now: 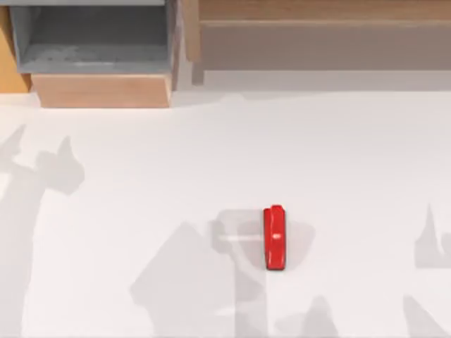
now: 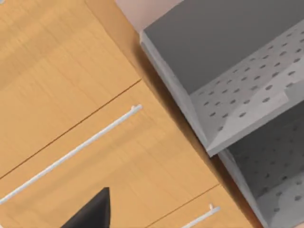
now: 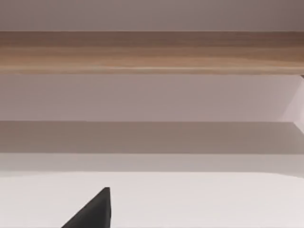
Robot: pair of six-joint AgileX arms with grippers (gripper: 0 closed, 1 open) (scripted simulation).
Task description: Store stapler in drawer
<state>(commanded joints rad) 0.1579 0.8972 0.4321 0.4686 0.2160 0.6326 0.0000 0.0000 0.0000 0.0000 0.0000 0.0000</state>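
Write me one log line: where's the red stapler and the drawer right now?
stapler: lying on table, right of centre | drawer: shut, far left | stapler not yet in drawer, untouched

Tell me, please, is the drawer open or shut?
Shut: the drawer is pushed in, its wooden front flush with the others.

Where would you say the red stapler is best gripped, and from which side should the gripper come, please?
Probably at its middle, from straight above. The stapler lies flat on the white table, a narrow bar with its long axis running front to back. Fingers closing across the short width, one on each long side, should hold it; nothing stands beside it.
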